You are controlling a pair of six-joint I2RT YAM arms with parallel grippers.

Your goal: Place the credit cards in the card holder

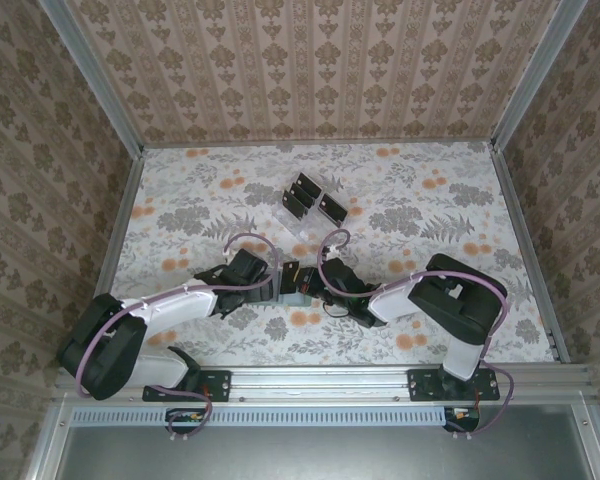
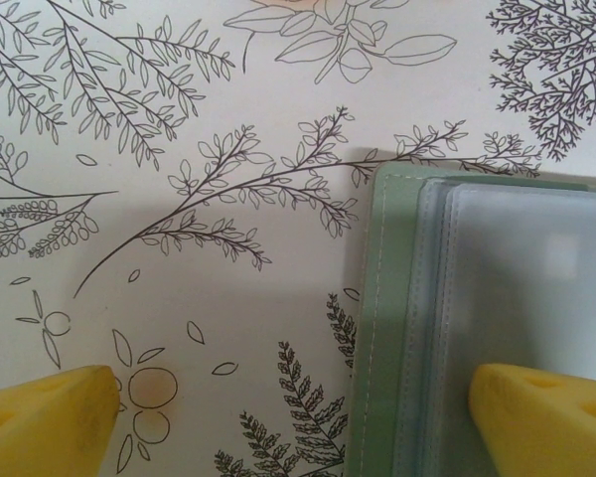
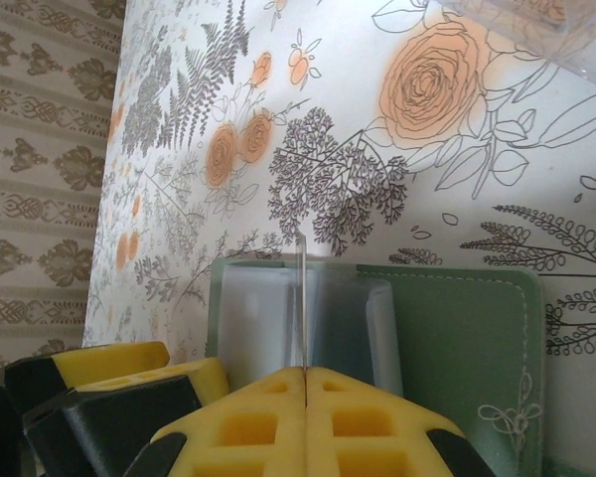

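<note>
The wallet (image 2: 382, 328) lies between the claws: right claw (image 3: 306, 373) pinches a credit card (image 3: 303, 298), left claw (image 2: 290, 383) gapes wide, cards (image 1: 302, 187) stand beyond.

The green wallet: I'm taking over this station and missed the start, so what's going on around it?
Both arms meet over the card holder, which lies open on the table. The right gripper is shut on a credit card that stands up over the holder's clear pockets. The left gripper is wide open with one finger over the holder, holding nothing. The other credit cards sit in the clear rack farther back.
</note>
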